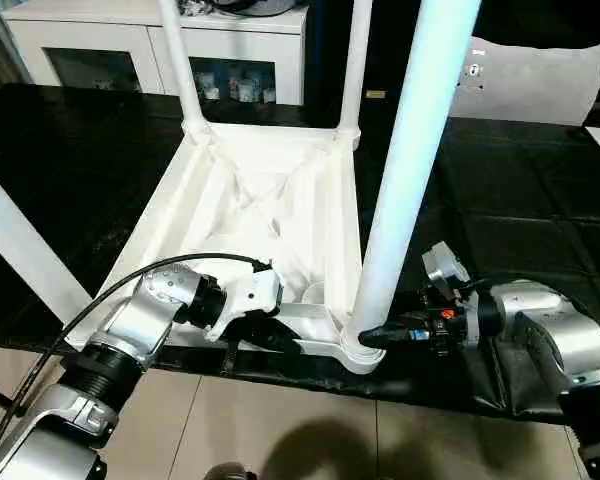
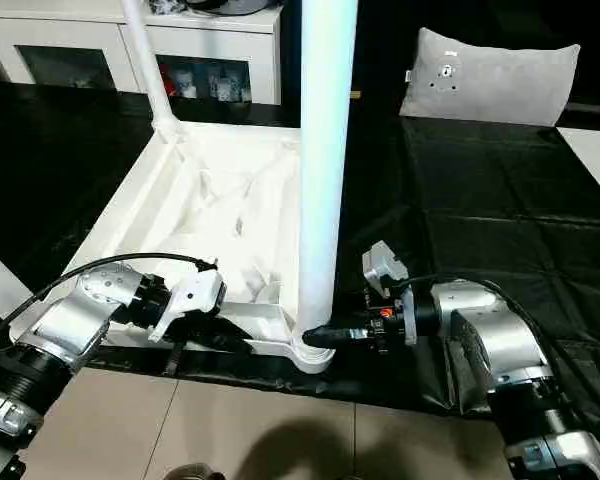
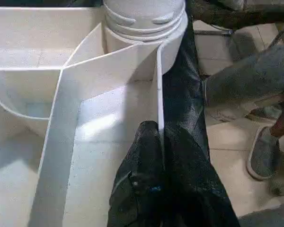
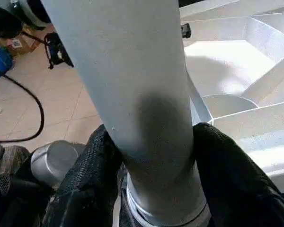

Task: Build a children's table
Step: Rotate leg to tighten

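Two hands share the work: the left hand [image 1: 280,335], pinching the upturned table top's [image 1: 270,200] rim at the worktop's [image 1: 70,160] near edge, steadies it while the right hand [image 4: 146,189] clasps the near-corner leg [image 1: 405,180], apparently seating it.

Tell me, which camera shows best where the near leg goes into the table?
The right wrist view: the right gripper clasps the leg just above its socket. The head views show that leg cut off at the top; the left wrist view shows its ringed base.
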### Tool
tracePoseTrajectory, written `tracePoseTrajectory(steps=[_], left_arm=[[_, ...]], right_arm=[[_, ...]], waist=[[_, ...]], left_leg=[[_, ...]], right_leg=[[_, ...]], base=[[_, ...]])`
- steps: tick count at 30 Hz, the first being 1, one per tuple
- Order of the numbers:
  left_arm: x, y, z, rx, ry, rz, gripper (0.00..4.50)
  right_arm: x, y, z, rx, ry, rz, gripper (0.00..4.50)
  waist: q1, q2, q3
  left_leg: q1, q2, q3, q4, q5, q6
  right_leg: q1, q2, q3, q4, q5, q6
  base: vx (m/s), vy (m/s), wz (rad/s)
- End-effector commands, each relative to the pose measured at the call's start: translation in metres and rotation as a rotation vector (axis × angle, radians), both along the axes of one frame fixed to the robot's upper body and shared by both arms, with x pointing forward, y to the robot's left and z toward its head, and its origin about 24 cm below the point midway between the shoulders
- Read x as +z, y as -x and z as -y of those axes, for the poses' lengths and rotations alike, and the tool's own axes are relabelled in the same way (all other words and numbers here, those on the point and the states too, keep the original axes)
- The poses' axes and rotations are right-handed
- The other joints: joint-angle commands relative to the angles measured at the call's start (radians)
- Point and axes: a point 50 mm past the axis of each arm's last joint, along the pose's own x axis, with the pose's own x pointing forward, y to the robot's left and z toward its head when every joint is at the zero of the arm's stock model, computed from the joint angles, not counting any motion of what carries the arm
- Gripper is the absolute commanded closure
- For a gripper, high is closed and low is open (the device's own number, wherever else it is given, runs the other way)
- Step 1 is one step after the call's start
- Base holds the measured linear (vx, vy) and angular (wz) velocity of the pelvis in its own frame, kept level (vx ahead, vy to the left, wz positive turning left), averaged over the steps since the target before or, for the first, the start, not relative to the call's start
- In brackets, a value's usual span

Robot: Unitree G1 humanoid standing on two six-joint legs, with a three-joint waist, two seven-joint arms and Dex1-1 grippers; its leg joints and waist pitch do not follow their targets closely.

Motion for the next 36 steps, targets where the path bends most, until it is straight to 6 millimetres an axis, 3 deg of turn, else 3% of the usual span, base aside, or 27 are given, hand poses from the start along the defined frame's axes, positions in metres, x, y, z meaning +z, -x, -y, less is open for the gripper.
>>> tracePoseTrajectory(steps=[1, 5, 6, 9, 12, 15, 18, 20, 23, 27, 31, 36], left_arm=[[0.014, -0.009, 0.011, 0.031, 0.047, 0.052, 4.5], [0.015, -0.014, 0.025, 0.149, 0.104, 0.044, 4.5], [0.015, -0.014, 0.029, 0.18, 0.11, 0.041, 4.5], [0.012, -0.018, 0.045, 0.287, 0.119, 0.04, 4.5], [0.012, -0.027, 0.064, 0.433, 0.145, 0.039, 4.5], [0.015, -0.036, 0.077, 0.571, 0.186, 0.043, 4.5], [0.018, -0.039, 0.085, 0.624, 0.21, 0.058, 4.5], [0.019, -0.039, 0.087, 0.627, 0.211, 0.062, 4.5], [0.02, -0.038, 0.084, 0.621, 0.199, 0.086, 4.5], [0.019, -0.037, 0.077, 0.596, 0.19, 0.097, 4.5], [0.018, -0.033, 0.064, 0.517, 0.178, 0.117, 4.5], [0.014, -0.026, 0.045, 0.388, 0.142, 0.096, 4.5]], right_arm=[[0.006, 0.001, -0.009, 0.015, -0.045, 0.008, 2.44], [-0.002, -0.005, -0.02, -0.139, -0.003, 0.007, 2.48], [-0.005, -0.007, -0.023, -0.185, 0.017, 0.021, 2.48], [-0.014, -0.022, -0.037, -0.4, 0.066, 0.046, 2.51], [-0.021, -0.035, -0.053, -0.577, 0.124, 0.055, 2.55], [-0.026, -0.045, -0.066, -0.736, 0.139, 0.0, 2.56], [-0.021, -0.05, -0.078, -0.765, 0.101, 0.053, 2.56], [-0.019, -0.05, -0.083, -0.764, 0.075, 0.066, 2.02], [-0.014, -0.048, -0.087, -0.754, 0.021, 0.083, 1.86], [-0.012, -0.047, -0.08, -0.744, 0.008, 0.119, 1.39], [-0.009, -0.045, -0.062, -0.688, -0.02, 0.184, 0.98], [-0.003, -0.036, -0.035, -0.516, 0.007, 0.224, 0.62]], waist=[[-0.004, -0.01, -0.068], [-0.011, -0.012, -0.065], [-0.019, -0.012, -0.061], [-0.043, -0.017, -0.058], [-0.067, -0.016, -0.058], [-0.085, -0.014, -0.059], [-0.081, -0.014, -0.065], [-0.078, -0.012, -0.071], [-0.074, -0.009, -0.074], [-0.07, -0.009, -0.073], [-0.07, -0.007, -0.071], [-0.062, -0.005, -0.071]], left_leg=[[0.007, 0.037, -0.004, -0.074, -0.195, 0.046], [0.005, 0.033, -0.008, -0.078, -0.222, 0.027], [0.005, 0.033, -0.007, -0.08, -0.233, 0.017], [0.003, 0.023, -0.014, -0.082, -0.258, -0.007], [0.002, 0.019, -0.013, -0.078, -0.26, -0.009], [0.006, 0.013, -0.011, -0.074, -0.26, 0.01], [0.002, 0.017, -0.011, -0.075, -0.226, 0.027], [-0.001, 0.02, -0.01, -0.074, -0.188, 0.044], [-0.005, 0.021, -0.006, -0.072, -0.14, 0.07], [-0.005, 0.021, -0.004, -0.072, -0.135, 0.08], [-0.004, 0.023, -0.005, -0.074, -0.173, 0.078], [-0.002, 0.026, -0.007, -0.074, -0.177, 0.086]], right_leg=[[0.057, -0.052, 0.041, -0.069, -0.296, -0.193], [0.059, -0.054, 0.039, -0.077, -0.375, -0.165], [0.055, -0.053, 0.039, -0.082, -0.406, -0.152], [0.059, -0.057, 0.031, -0.097, -0.537, -0.094], [0.051, -0.05, 0.029, -0.103, -0.553, -0.081], [0.046, -0.047, 0.028, -0.111, -0.554, -0.081], [0.05, -0.047, 0.032, -0.103, -0.484, -0.092], [0.056, -0.047, 0.034, -0.091, -0.379, -0.122], [0.062, -0.046, 0.037, -0.079, -0.262, -0.168], [0.063, -0.047, 0.037, -0.079, -0.259, -0.176], [0.062, -0.048, 0.038, -0.084, -0.302, -0.159], [0.065, -0.049, 0.039, -0.081, -0.282, -0.171]], base=[[0.0, 0.0, 0.0], [0.0, 0.0, 0.0], [0.0, 0.0, 0.0], [0.0, 0.0, 0.0], [0.0, 0.0, 0.0], [0.0, 0.0, 0.0], [0.0, 0.0, 0.0], [0.0, 0.0, 0.0], [0.017, 0.0, 0.01], [0.0, 0.0, 0.0], [0.0, 0.0, 0.0], [0.0, 0.0, 0.0]])
